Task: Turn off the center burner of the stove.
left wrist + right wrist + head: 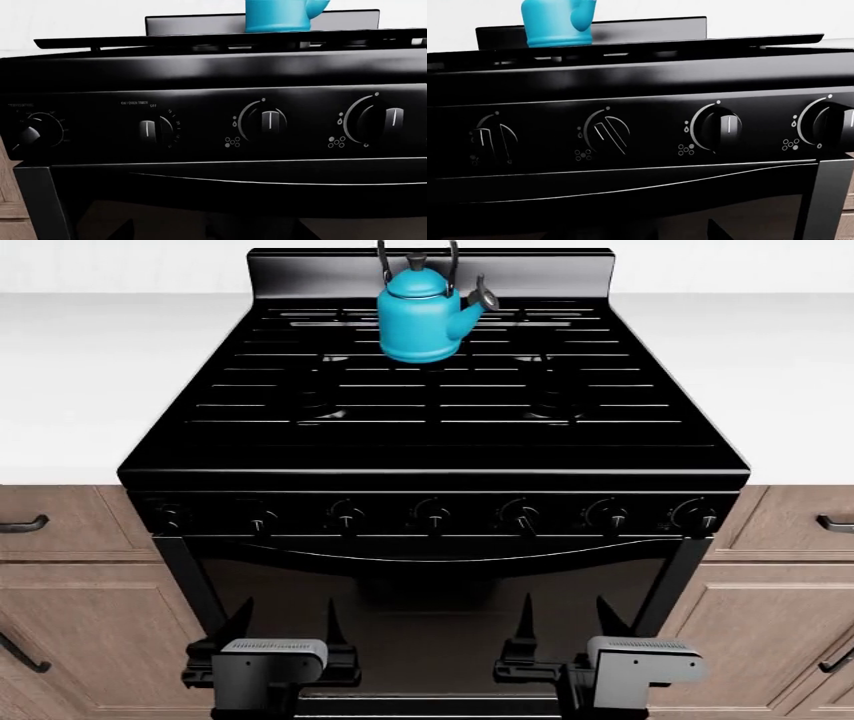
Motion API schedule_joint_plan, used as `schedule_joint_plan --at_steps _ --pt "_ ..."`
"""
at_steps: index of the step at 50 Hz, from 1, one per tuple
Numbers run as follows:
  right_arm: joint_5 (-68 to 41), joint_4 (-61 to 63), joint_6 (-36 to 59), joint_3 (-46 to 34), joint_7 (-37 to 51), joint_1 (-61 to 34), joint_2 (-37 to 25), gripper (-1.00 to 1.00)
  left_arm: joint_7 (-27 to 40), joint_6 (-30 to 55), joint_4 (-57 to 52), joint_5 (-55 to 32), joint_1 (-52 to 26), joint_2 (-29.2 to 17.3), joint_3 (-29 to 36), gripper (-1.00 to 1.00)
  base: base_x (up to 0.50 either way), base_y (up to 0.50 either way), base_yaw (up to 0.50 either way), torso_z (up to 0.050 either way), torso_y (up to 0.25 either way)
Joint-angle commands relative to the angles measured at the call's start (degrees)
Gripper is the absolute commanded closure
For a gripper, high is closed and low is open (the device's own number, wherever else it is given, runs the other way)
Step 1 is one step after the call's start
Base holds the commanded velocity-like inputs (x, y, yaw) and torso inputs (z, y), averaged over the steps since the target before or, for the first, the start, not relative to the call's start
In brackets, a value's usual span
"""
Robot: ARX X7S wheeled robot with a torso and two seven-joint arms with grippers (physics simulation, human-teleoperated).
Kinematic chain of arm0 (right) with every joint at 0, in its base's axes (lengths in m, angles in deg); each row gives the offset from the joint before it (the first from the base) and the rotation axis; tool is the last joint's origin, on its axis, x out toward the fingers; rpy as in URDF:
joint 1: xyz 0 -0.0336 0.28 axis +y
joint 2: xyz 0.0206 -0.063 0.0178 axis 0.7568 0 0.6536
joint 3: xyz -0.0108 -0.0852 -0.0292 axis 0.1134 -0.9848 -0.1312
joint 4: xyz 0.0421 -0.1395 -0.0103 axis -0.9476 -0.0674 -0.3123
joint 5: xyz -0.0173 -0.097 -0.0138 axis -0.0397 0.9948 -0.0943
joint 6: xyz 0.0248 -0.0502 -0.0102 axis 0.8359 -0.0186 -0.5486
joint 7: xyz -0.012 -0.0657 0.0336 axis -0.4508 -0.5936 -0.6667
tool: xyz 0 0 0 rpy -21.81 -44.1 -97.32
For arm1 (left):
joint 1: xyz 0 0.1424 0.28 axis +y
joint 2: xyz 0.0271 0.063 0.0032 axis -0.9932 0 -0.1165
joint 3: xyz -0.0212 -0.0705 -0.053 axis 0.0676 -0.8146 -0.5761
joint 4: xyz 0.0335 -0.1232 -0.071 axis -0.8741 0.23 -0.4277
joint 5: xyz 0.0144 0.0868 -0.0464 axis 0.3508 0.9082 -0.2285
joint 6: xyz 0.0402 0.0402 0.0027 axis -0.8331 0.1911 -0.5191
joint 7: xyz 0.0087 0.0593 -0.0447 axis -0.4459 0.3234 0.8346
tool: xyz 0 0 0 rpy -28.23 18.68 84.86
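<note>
The stove [434, 455] fills the middle of the room as the head camera sees it, glossy black between white countertops [107, 380] and brown wooden cabinets [80, 590]. Its grates run from twelve o'clock down to the control panel, where seven knobs sit in a row. A blue kettle [424, 318] stands at twelve o'clock on the rear centre grate, likely parked there out of the way of the front burners.

Both arms hang low in front of the oven door [434, 620], probably held back so the wrist cameras can take in the panel. The left gripper [287, 625] sits at seven o'clock, the right gripper [561, 625] at five o'clock; each has its fingers spread apart and holds nothing.

In the right wrist view, one knob [608, 134] is tilted off vertical while its neighbours [720, 129] point straight up. That tilted one is, I'd judge, the burner control just right of the middle knob [430, 515] of the row. It lies between the two grippers, well apart from both, so the reach has not started.
</note>
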Motion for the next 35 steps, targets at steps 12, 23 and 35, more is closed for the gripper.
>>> schedule_joint_plan --at_steps 12,23,35 --pt "1.04 -0.35 2.21 -2.99 2.28 -0.70 -2.07 -1.00 0.45 -1.29 -0.63 -2.26 0.59 -1.47 1.79 -1.00 0.00 0.00 0.00 0.000 0.000" --pt "0.89 -0.25 2.59 -3.93 2.75 -0.83 -2.74 -1.00 0.99 -1.91 -0.67 -2.53 0.77 -2.07 2.49 -1.00 0.00 0.00 0.00 -0.027 0.000" --pt "0.39 -0.12 2.49 -4.51 3.36 -0.82 -3.22 -1.00 1.57 -2.23 -0.79 -3.00 0.80 -2.58 3.06 -1.00 0.00 0.00 0.00 -0.050 0.000"
